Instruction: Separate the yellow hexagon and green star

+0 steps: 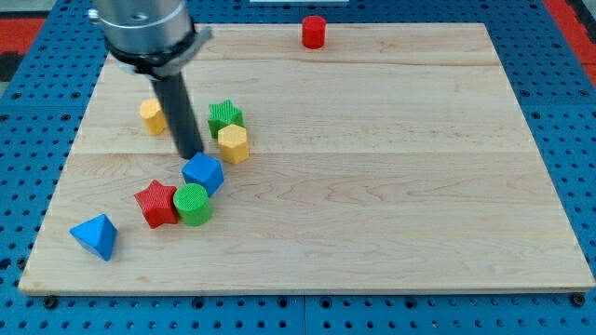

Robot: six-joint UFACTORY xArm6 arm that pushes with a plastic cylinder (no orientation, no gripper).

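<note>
The yellow hexagon lies at the board's left centre, touching the green star just above it. My tip stands on the board just left of the yellow hexagon, below and left of the green star, and right above the blue cube. The rod rises toward the view's top left, passing between the green star and a second yellow block.
A red star and a green cylinder sit side by side below the blue cube. A blue triangular block lies near the bottom-left corner. A red cylinder stands at the board's top edge.
</note>
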